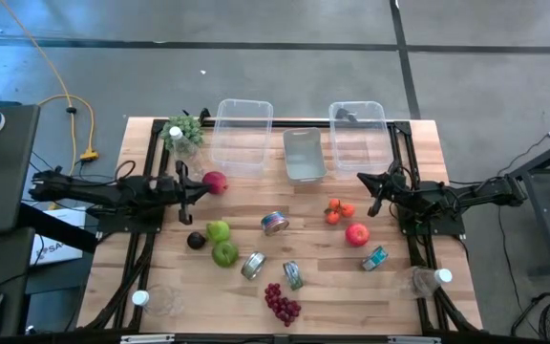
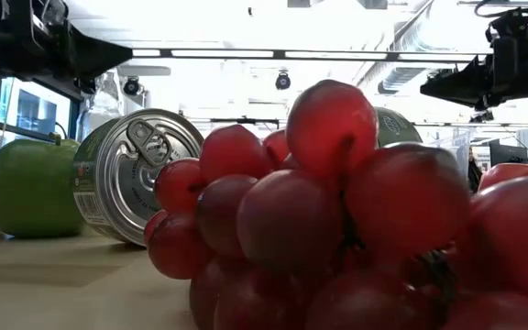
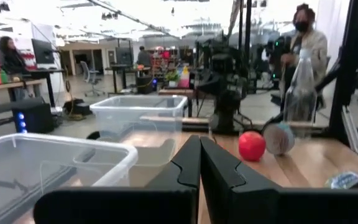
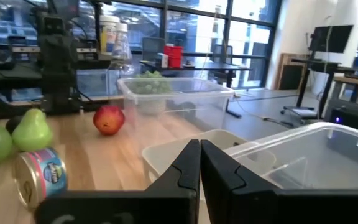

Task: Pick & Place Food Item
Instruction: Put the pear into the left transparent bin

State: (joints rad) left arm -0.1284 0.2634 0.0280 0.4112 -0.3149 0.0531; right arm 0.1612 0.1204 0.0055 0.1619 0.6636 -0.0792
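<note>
The left gripper [image 1: 187, 184] sits at the left side of the wooden table [image 1: 390, 287], fingers pressed together and holding nothing, just beside a red apple [image 1: 215, 182]. The right gripper [image 1: 371, 191] sits at the right side, fingers likewise pressed together and empty, near a cluster of small orange fruits [image 1: 338, 210].

Food items lie spread over the table. A second red apple [image 1: 356, 233] rests below the orange fruits. A green pear and a green apple lie touching left of centre, with a dark round fruit [image 1: 196, 240] beside them. A bunch of red grapes [image 1: 282, 303] lies near the front edge; in the low view it fills most of the foreground. Green grapes [image 1: 183, 128] sit at the back left corner.

Four tins are present: three near the centre [image 1: 275, 223], [image 1: 252, 265], [image 1: 293, 275] and one at the right [image 1: 374, 258].

Three containers stand along the back edge: a large tub [image 1: 243, 134], a small tray [image 1: 304, 153] and another tub [image 1: 357, 134]. Plastic bottles [image 1: 428, 280] stand at both front corners.
</note>
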